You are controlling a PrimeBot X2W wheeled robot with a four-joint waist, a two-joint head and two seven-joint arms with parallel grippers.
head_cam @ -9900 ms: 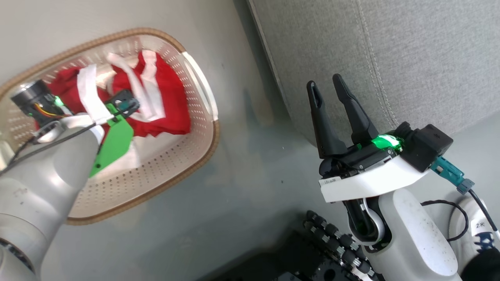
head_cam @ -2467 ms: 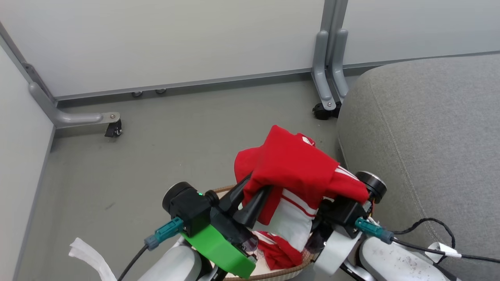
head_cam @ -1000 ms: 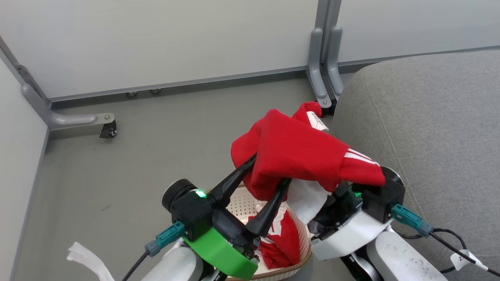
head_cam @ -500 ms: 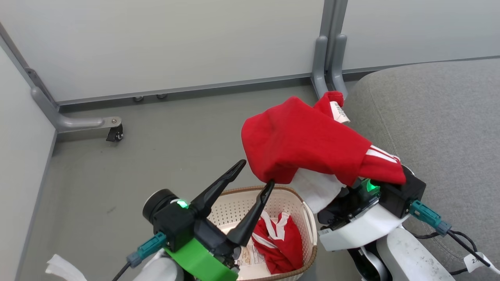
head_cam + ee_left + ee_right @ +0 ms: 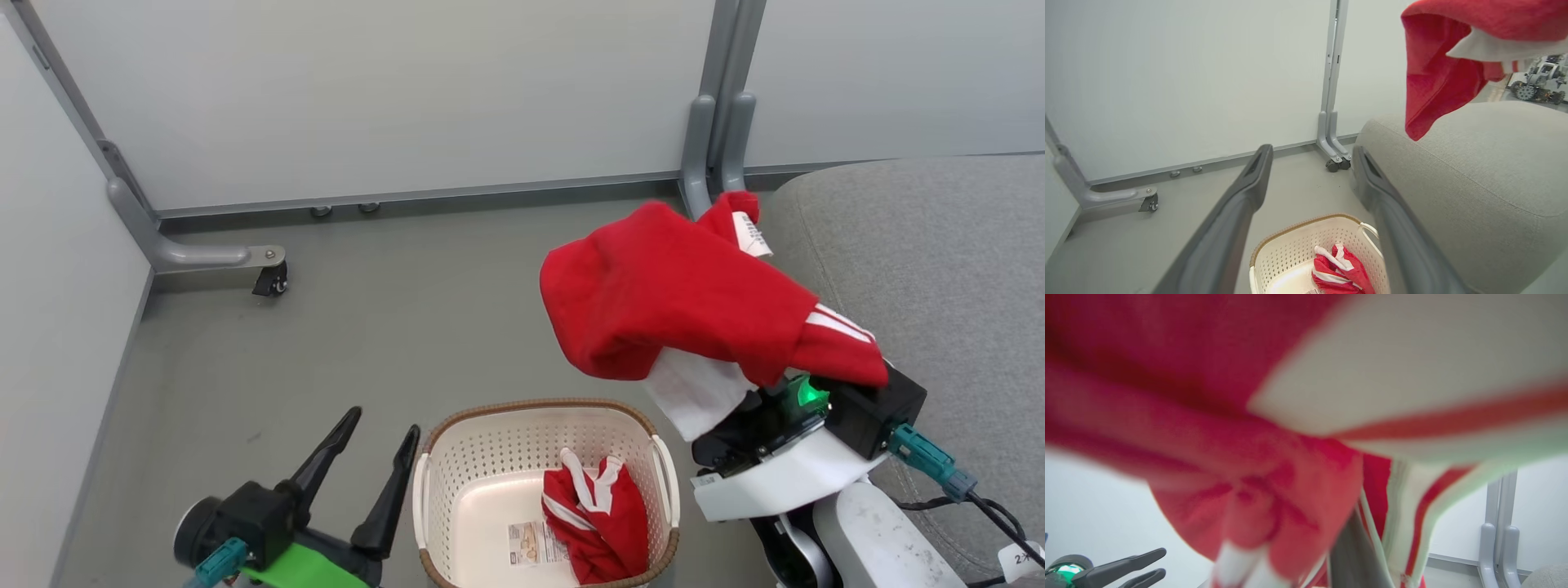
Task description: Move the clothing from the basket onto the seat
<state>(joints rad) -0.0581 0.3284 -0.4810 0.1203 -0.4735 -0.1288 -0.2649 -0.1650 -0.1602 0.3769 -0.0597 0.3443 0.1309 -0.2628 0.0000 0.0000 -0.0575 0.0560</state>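
Left claw (image 5: 382,421) low, jaws spread wide, right wrist (image 5: 775,490) raised — jaws hidden

Lab or test bay: pale partition panels (image 5: 408,98) on castored feet (image 5: 269,282), grey floor (image 5: 367,310), wheeled machine (image 5: 1539,79) behind.

left gripper (image 5: 382,422): two long dark tapered fingers (image 5: 326,454), black housing (image 5: 253,518), green collar (image 5: 306,568), teal plug (image 5: 214,562) – on the right a white collar (image 5: 775,490), green light (image 5: 804,394), teal connector (image 5: 927,465), black cable (image 5: 992,510), speckled pale forearm (image 5: 873,539)
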